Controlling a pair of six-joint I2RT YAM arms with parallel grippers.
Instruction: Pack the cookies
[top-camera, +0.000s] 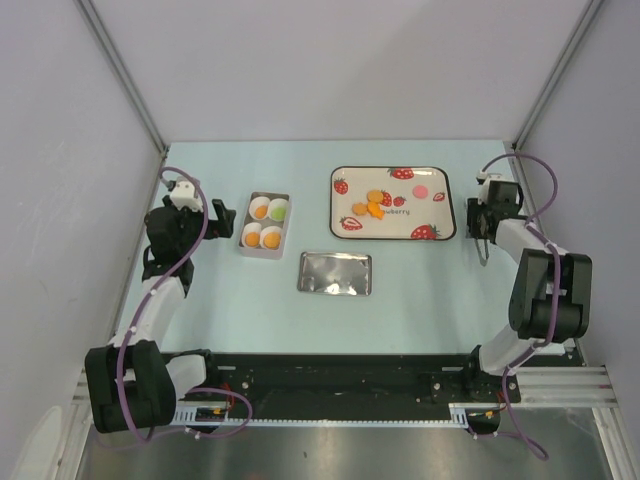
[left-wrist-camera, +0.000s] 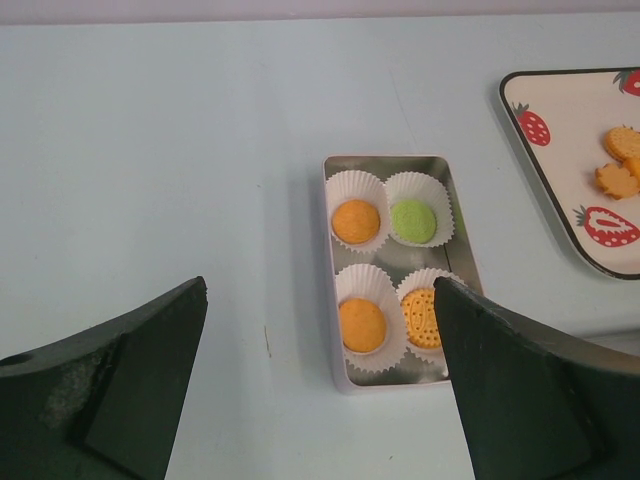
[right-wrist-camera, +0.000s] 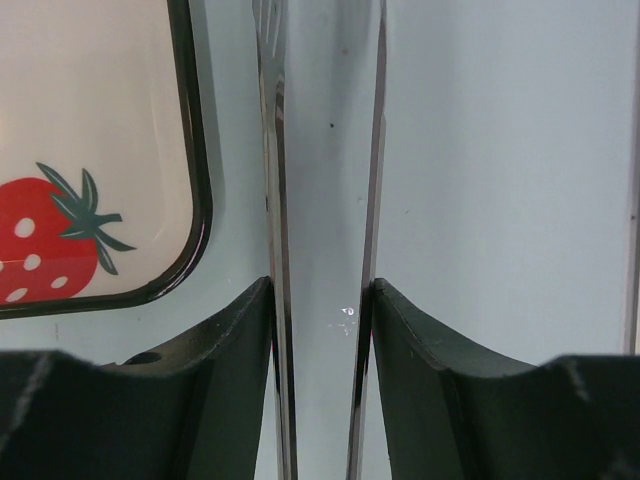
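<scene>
Several loose orange cookies (top-camera: 372, 206) lie on the strawberry-print tray (top-camera: 440, 215); two show in the left wrist view (left-wrist-camera: 618, 160). A metal tin (top-camera: 249, 247) holds four white paper cups. Three contain orange cookies (left-wrist-camera: 361, 324) and one contains a green cookie (left-wrist-camera: 413, 220). My left gripper (top-camera: 222, 212) is open and empty, just left of the tin; in its wrist view (left-wrist-camera: 320, 292) the tin lies between and beyond the fingers. My right gripper (top-camera: 480, 215) is to the right of the tray, part open, holding metal tongs (right-wrist-camera: 273, 150), one finger on each tong arm.
The tin's flat metal lid (top-camera: 335, 272) lies on the table in front of the tray. A pink disc (top-camera: 421, 191) sits on the tray. The tray's rounded corner (right-wrist-camera: 195, 240) is just left of the tongs. Grey walls enclose the table on three sides.
</scene>
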